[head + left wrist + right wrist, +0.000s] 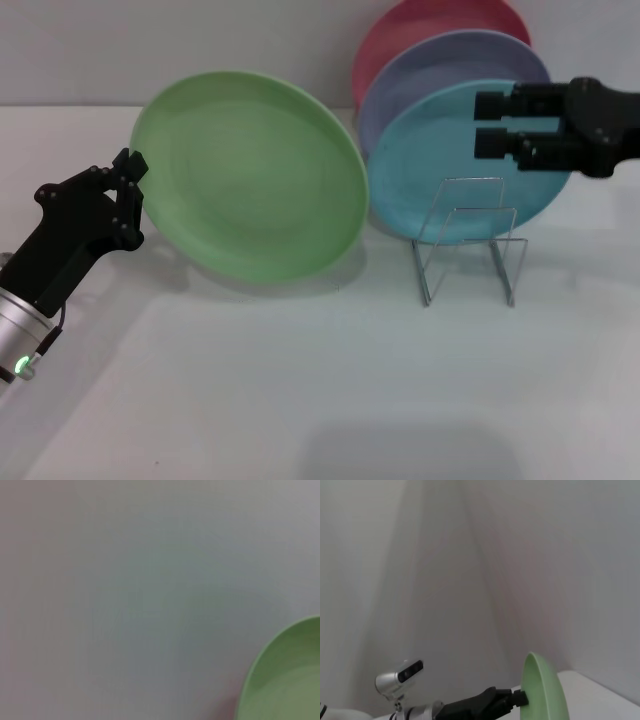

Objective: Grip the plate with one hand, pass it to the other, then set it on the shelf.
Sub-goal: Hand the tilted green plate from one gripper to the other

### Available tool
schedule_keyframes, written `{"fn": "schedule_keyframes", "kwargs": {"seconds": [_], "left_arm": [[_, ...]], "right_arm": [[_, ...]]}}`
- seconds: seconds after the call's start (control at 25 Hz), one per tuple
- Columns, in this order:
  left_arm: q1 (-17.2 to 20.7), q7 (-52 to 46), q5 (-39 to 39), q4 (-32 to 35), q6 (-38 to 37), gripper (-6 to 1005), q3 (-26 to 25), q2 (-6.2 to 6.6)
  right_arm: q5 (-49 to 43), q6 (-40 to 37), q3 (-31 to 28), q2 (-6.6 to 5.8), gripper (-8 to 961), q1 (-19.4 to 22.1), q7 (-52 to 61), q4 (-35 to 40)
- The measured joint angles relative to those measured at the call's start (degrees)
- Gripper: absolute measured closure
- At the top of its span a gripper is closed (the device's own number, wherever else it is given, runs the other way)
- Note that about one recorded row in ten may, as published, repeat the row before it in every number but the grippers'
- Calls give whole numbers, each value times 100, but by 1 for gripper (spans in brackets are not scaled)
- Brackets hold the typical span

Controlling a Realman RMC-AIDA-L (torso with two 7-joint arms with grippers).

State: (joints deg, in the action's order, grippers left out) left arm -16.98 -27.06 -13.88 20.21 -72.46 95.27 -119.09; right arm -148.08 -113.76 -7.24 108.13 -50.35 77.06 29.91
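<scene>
The light-green plate (255, 175) stands nearly on edge left of centre, its face turned toward me and its lower rim close to the white table. My left gripper (135, 180), on the black arm with the green light, is shut on the plate's left rim. The plate also shows in the left wrist view (287, 680). In the right wrist view the plate (547, 690) is edge-on, with the left gripper (517, 699) pinching it. My right gripper (480, 122) is open and empty at the upper right, level with the sky-blue plate and apart from the green one. The silver wire shelf (470, 245) stands below it.
A sky-blue plate (440, 190), a lavender plate (450, 60) and a red plate (420, 25) stand on edge behind the shelf, at the back right. A pale wall lies behind them. White table (320, 400) stretches in front.
</scene>
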Motion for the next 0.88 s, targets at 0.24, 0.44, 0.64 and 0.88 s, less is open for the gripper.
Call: {"fn": "schedule_keyframes", "kwargs": {"seconds": [0.24, 0.44, 0.64, 0.88], "left_arm": [[-46, 0, 1, -6, 14, 970, 0, 0], [-64, 0, 0, -9, 63, 970, 83, 0], [-107, -6, -9, -9, 169, 970, 186, 0], [-179, -11, -28, 1, 313, 970, 327, 0]], "right_arm": [[1682, 31, 2137, 427, 343, 200, 1267, 1695], [2246, 131, 3190, 567, 343, 328, 2098, 2672], [2233, 147, 4090, 574, 342, 239, 3090, 3562], [1949, 336, 5105, 637, 342, -5, 4158, 4779]]}}
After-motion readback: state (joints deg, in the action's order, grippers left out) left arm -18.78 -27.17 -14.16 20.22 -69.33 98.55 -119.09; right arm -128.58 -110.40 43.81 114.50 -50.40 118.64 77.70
